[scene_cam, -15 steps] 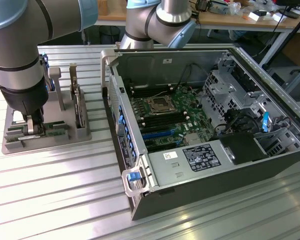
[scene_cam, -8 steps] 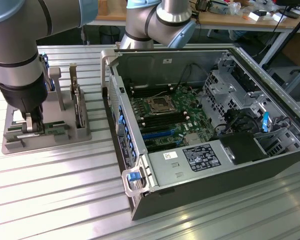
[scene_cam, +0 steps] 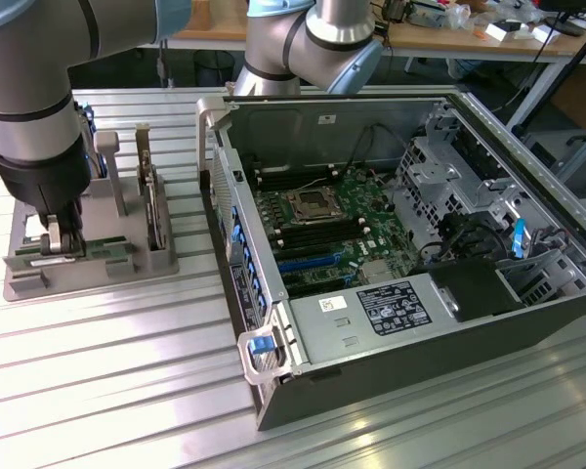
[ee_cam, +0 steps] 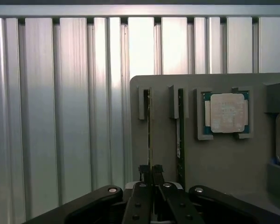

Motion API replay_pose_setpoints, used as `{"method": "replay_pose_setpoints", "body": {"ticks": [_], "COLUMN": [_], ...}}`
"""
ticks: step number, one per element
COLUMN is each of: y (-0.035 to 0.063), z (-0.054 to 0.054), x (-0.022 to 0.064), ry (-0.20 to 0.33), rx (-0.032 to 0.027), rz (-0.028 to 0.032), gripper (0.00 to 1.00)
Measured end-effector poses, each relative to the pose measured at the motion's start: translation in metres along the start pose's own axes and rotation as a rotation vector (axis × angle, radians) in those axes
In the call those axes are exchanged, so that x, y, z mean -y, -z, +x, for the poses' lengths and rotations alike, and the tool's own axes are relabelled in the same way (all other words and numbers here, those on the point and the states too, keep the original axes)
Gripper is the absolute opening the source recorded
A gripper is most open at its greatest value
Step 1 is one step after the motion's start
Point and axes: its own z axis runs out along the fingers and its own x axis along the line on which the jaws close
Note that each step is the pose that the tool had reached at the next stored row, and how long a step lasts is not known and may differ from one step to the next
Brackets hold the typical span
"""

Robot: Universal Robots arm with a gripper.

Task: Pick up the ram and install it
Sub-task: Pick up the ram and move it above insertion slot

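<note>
pincer (ee_cam: pixel 150 171) closed across the thin ram (ee_cam: pixel 150 130) | ram stands on edge in grey holder (ee_cam: pixel 214 163) on the desk (ee_cam: pixel 60 116) | handling: likely light, stiff, fragile; grip flat sides squarely, avoid bending

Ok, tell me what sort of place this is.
Probably a robotics lab or assembly test bench: an open computer case with its motherboard lies on a ribbed metal table, the gripper is shut on the ram in a grey parts holder, and cluttered desks stand behind.
</note>
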Motion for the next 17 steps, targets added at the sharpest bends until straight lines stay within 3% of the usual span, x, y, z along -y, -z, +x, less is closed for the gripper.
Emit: {"method": "replay_pose_setpoints", "body": {"ticks": [17], "y": [0.0304], "z": [-0.001], "x": [-0.0014], "ry": [0.000], "rx": [0.0002], "rz": [-0.0001], "gripper": [0.12]}}
